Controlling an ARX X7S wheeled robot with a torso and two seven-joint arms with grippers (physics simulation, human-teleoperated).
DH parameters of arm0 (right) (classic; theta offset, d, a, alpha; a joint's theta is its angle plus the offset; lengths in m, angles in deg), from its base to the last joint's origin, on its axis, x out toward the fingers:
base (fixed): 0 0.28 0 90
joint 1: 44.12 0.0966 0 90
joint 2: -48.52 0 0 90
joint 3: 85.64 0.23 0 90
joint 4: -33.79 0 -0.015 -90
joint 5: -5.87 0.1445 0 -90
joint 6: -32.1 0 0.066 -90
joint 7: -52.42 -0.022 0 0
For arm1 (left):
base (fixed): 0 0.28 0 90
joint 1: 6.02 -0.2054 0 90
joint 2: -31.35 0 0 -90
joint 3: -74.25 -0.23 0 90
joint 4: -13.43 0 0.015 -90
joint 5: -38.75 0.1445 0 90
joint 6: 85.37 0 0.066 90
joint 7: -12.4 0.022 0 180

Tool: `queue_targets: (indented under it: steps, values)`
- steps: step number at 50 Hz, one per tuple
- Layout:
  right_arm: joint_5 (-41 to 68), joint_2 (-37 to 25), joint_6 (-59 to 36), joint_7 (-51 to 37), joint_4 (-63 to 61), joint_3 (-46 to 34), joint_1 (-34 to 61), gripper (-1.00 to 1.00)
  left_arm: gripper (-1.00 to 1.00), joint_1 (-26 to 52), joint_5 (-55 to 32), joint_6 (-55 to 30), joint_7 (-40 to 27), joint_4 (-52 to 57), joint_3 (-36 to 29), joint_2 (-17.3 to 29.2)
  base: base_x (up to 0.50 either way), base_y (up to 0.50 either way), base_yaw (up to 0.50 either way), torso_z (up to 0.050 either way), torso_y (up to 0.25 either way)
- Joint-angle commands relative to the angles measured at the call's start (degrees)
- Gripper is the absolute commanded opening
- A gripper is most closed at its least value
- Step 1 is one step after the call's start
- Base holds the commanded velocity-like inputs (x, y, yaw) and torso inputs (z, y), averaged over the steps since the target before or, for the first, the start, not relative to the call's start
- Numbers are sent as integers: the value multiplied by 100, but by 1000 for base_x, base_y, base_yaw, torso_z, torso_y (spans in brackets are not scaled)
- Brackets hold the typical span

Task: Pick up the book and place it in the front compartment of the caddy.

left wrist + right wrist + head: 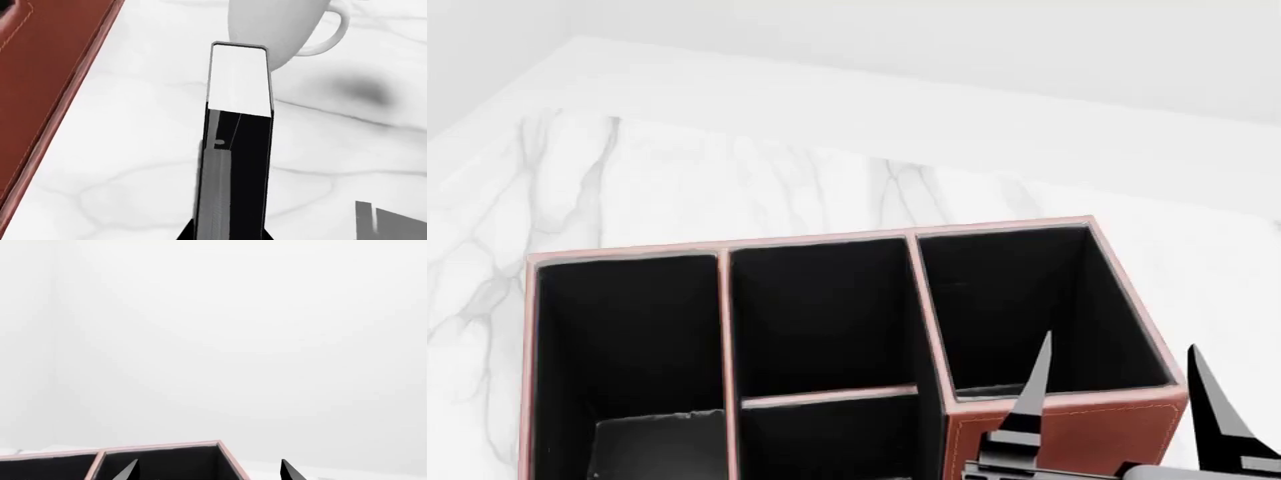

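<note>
A reddish-brown leather-look box caddy (1054,430) with pale edges and black lining stands on a white marble-veined table (667,180). In the head view its cells run left to right: a tall cell at the left, then the middle pair split by a low cross divider, with the front compartment (821,320) as the nearer black-lined one, then a cell at the right end.

The thin rectangular book (240,80), black-covered with a white page edge, shows only in the left wrist view. It stands on end between the dark fingers of the left gripper (230,200), which pinch its lower part; its free end points at the table, close to a white ceramic mug (280,25) and beside the caddy's outer wall. It is outside every cell.

At the head view's lower right, the right gripper (1121,400) has its two pointed black fingers (1034,395) spread apart, holding nothing, by the caddy's near right corner.
</note>
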Motion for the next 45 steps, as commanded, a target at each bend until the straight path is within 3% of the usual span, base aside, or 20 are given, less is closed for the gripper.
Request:
queue_targets:
  steps: [1, 22, 45]
  values:
    - [-92, 107, 50, 71, 54, 133, -32, 100, -100, 134, -118, 61, 79, 362, 384, -60, 0, 0, 0, 0, 0]
    - [-13, 38, -103, 3, -42, 128, 21, 100, -100, 714, -695, -173, 18, 1310, 821, 222, 0, 0, 0, 0, 1]
    - [-4, 0, -45, -21, 2, 59, 18, 100, -100, 2257, -177, -339, 418, 1109, 648, 426, 0, 0, 0, 0, 1]
